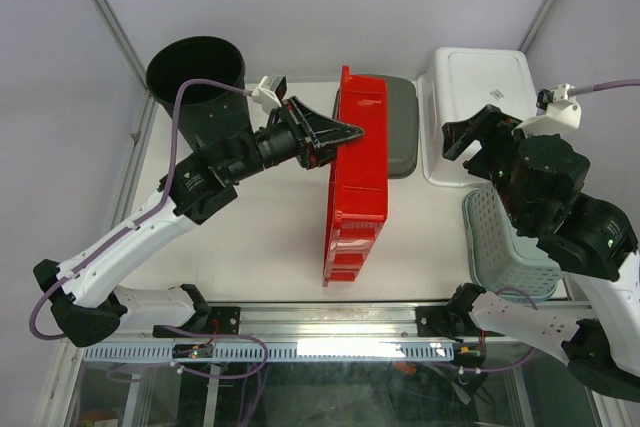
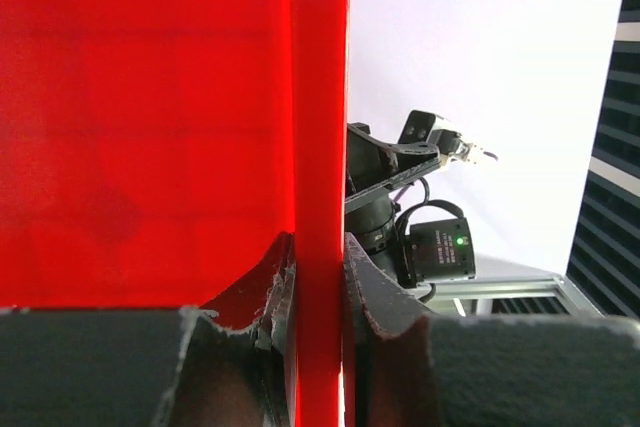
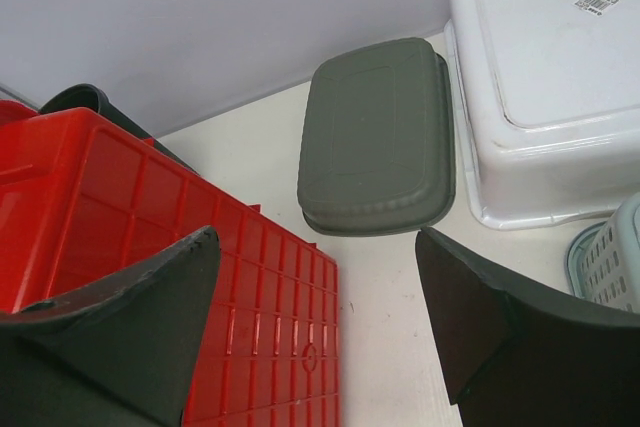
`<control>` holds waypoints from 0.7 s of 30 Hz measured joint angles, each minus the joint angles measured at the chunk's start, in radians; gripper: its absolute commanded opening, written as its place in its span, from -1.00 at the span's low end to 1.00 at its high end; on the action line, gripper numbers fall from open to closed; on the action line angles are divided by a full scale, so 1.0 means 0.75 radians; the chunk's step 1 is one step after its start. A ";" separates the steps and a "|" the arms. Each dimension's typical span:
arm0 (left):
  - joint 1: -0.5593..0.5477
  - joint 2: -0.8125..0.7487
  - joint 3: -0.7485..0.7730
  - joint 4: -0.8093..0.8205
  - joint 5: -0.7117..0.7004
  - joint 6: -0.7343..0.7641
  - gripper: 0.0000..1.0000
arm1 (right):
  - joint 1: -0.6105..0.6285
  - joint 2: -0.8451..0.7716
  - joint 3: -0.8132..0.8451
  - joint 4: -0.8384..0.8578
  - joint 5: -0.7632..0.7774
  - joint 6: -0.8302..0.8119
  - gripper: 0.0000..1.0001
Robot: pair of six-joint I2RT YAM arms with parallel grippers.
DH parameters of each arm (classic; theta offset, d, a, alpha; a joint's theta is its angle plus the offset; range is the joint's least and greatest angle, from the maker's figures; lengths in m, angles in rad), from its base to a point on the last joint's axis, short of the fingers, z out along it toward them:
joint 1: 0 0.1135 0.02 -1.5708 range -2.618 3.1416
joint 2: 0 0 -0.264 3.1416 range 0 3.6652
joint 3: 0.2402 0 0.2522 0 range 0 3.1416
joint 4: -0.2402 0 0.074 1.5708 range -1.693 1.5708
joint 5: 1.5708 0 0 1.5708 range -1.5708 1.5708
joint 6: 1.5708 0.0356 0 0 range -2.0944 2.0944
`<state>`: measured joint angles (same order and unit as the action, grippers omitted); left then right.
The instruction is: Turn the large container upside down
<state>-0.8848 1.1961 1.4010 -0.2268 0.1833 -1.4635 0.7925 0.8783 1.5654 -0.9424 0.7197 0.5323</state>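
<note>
The large red container (image 1: pixel 355 187) stands on one long side in the middle of the table, its ribbed base facing right. My left gripper (image 1: pixel 345 132) is shut on its upper wall near the middle. In the left wrist view the red wall (image 2: pixel 318 147) runs straight between the pads of the left gripper (image 2: pixel 318 277). My right gripper (image 1: pixel 470 142) is open and empty, held above the table to the right of the container. In the right wrist view, the right gripper (image 3: pixel 315 242) has its jaws wide apart over the red base (image 3: pixel 250 287) and bare table.
A black bucket (image 1: pixel 197 72) stands at the far left. A grey tray (image 1: pixel 400 127) lies upside down just behind the red container, and a white tub (image 1: pixel 480 87) lies upside down at the far right. A pale mesh basket (image 1: pixel 505 242) sits under my right arm.
</note>
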 measured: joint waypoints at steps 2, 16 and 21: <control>0.000 0.000 -0.038 0.069 0.013 -0.028 -1.00 | 0.000 -0.010 0.003 0.000 0.002 0.000 0.66; -0.015 -0.145 -0.452 0.511 0.068 -0.241 -1.00 | 0.000 -0.017 0.002 -0.006 -0.004 0.011 0.65; 0.014 -0.310 -0.608 0.537 0.069 -0.299 -1.00 | 0.000 -0.010 -0.003 -0.004 -0.028 0.016 0.66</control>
<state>-0.8742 0.9634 0.9451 0.1761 0.2348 -1.6878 0.7925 0.8711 1.5631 -0.9451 0.6983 0.5446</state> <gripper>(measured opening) 0.164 0.827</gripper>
